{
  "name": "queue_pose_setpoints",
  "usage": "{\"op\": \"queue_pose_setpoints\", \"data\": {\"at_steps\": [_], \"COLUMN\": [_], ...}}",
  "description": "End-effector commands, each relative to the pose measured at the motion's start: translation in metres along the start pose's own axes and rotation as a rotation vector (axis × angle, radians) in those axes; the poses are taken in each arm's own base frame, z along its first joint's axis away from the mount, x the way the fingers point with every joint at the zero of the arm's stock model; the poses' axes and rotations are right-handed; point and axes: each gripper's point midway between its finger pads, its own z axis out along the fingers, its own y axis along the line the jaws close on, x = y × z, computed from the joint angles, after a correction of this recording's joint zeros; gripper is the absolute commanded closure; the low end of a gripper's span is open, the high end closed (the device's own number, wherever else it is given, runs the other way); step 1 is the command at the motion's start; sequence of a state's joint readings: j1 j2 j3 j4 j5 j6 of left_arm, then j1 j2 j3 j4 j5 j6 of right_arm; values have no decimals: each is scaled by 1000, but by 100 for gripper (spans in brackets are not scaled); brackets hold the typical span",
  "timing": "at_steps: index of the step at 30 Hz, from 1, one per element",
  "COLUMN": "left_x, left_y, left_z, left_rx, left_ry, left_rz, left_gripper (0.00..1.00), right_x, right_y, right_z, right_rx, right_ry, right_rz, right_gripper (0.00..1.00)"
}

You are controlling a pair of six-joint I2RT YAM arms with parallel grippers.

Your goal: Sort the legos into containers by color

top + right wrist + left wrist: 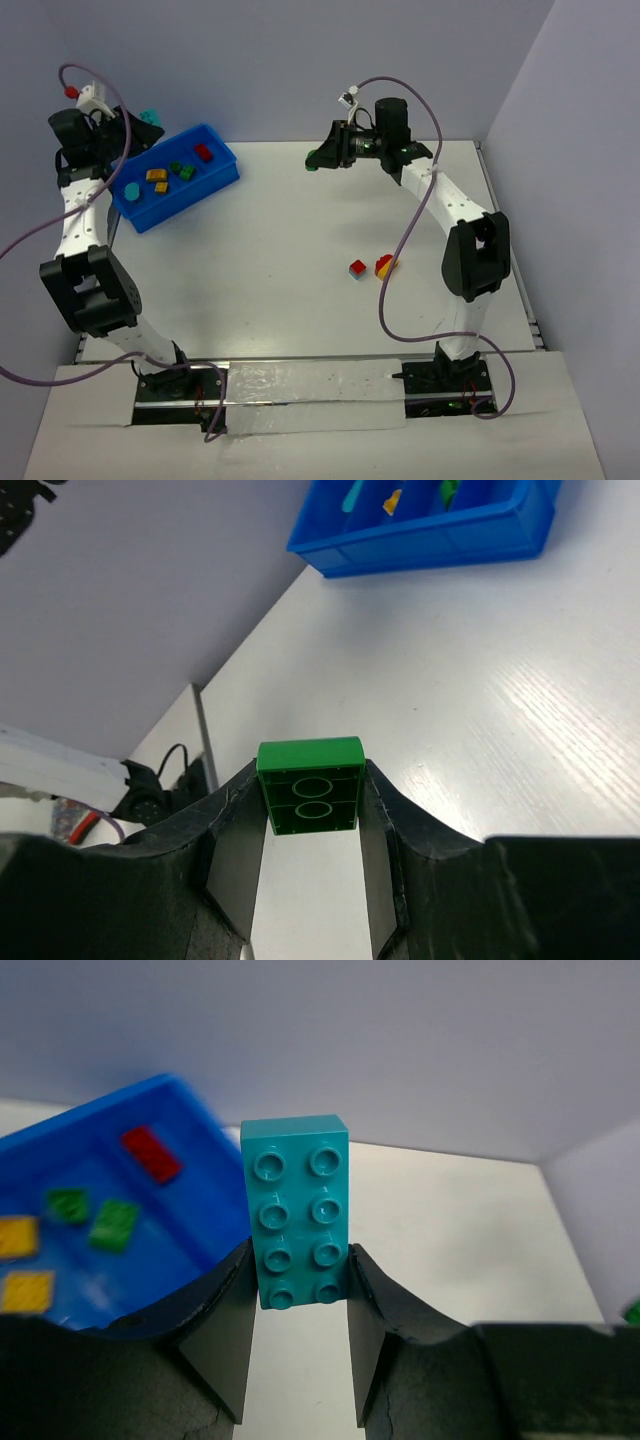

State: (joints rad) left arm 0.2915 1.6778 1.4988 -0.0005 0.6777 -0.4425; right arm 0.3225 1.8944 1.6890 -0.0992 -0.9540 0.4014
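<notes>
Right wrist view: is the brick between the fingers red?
No, the brick clamped between the right fingers is green, with its hollow underside toward the camera.

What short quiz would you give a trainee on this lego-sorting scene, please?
1. True or false: the left gripper is shut on a teal brick.
2. The brick in the right gripper is: A red, B green, C yellow.
3. Fill in: the loose red brick on the table lies nearer the ___ arm's base.
Key: 1 true; 2 B; 3 right.
</notes>
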Motion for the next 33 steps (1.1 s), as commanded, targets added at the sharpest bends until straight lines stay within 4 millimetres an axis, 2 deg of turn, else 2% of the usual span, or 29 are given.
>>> {"op": "queue_pose_setpoints", "data": {"at_steps": [1, 4, 6, 10, 11, 15, 18, 24, 28, 33], "left_x": [-6, 5, 10, 42, 43, 67, 77, 84, 96, 99], "left_y": [79, 117, 127, 153, 153, 177, 190, 206, 213, 217], "left_z": [-34, -50, -54, -53, -53, -51, -51, -55, -60, -59], "left_rx": [-328, -422, -443, -481, -481, -518, -555, -621, -657, -669], "left_ry": [40, 92, 117, 232, 239, 311, 334, 354, 388, 394], "left_rz": [-19, -63, -45, -73, -69, -79, -83, -80, -84, -72], "left_gripper": [100, 100, 100, 100, 100, 100, 100, 98, 87, 72], "right_x": [-25, -23, -24, -25, -25, -22, -21, -18, -19, -22], "right_y": [19, 15, 14, 11, 11, 9, 7, 6, 4, 2], "right_z": [-17, -16, -15, -13, -13, -12, -13, -14, -13, -9], "right_rx": [41, 53, 56, 60, 60, 61, 66, 74, 74, 67], "right_ry": [-54, -49, -49, -49, -49, -42, -38, -31, -30, -31], "right_rz": [-128, -132, -133, -134, -134, -130, -131, -133, -131, -123], "right_gripper": [100, 100, 100, 100, 100, 100, 100, 100, 100, 100]}}
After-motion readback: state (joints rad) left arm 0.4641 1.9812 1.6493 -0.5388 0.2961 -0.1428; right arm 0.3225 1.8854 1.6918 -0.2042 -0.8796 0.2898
